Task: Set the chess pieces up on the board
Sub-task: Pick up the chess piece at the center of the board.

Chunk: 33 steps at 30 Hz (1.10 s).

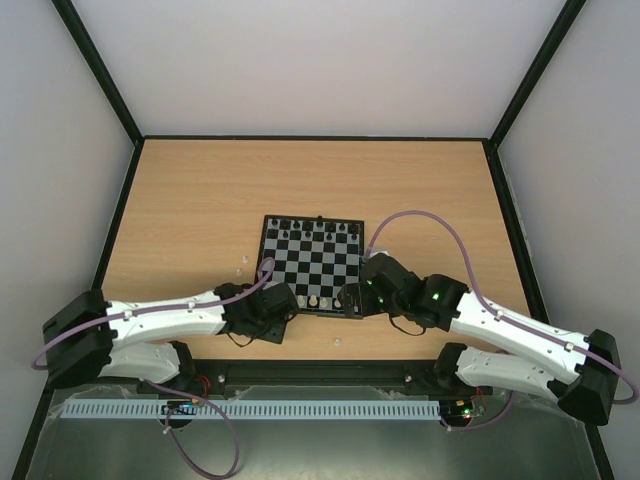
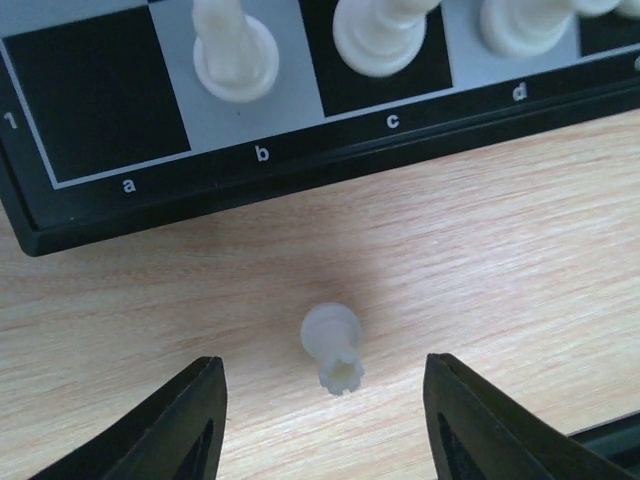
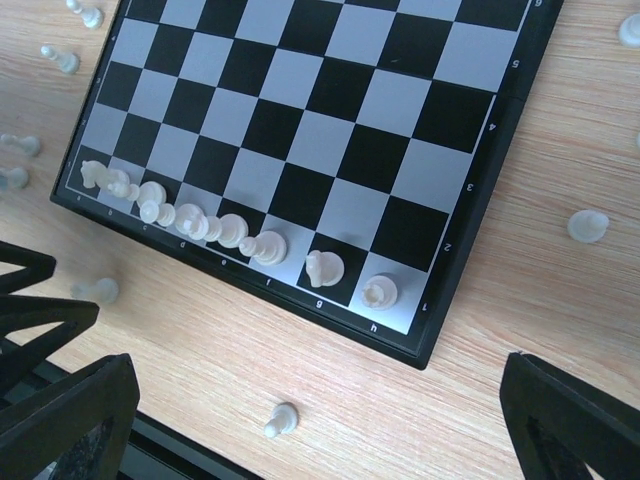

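Note:
The board lies mid-table, with black chess pieces along its far rows. Whitish ones line the near row from b to h, and the a corner square is bare. A whitish rook stands upright on the wood just off that corner. My left gripper is open around it, with neither finger touching. My right gripper stands wide open over the wood near the board's h corner. A whitish pawn stands between its fingers, untouched.
Loose whitish pieces are on the wood around the board: a few to its right, several to its left, and one near the front rail. Black-framed walls enclose the table.

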### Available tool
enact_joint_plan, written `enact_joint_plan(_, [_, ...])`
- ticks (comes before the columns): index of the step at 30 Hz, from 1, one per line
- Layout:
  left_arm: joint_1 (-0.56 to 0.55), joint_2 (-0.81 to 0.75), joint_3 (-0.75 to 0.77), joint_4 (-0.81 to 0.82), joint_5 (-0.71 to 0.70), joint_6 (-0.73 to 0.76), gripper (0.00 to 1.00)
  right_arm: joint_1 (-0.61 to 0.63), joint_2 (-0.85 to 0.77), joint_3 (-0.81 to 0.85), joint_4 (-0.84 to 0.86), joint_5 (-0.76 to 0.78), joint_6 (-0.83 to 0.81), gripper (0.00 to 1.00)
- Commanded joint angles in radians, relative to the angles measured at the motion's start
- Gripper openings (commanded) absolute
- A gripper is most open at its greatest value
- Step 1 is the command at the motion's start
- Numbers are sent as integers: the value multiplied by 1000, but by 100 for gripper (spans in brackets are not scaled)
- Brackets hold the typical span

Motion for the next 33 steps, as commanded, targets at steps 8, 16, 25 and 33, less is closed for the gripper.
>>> enact_joint_plan(8, [-15,86,31,-4,-9,2,37,-1,-2,-13,-2,-27,-36,99])
enact_joint_plan(16, [-14,111,39,4,-13,16,20,-1,2,-13,-1,-29,-37,99])
enact_joint_plan(25, [-10,95,109,-65,-62,16,8,-1,-5,-11,-4,-37,-38,98])
enact_joint_plan(33, [80,59,186,-180,-67,84,13,-1,-15,-16,4,-48,-45,97])
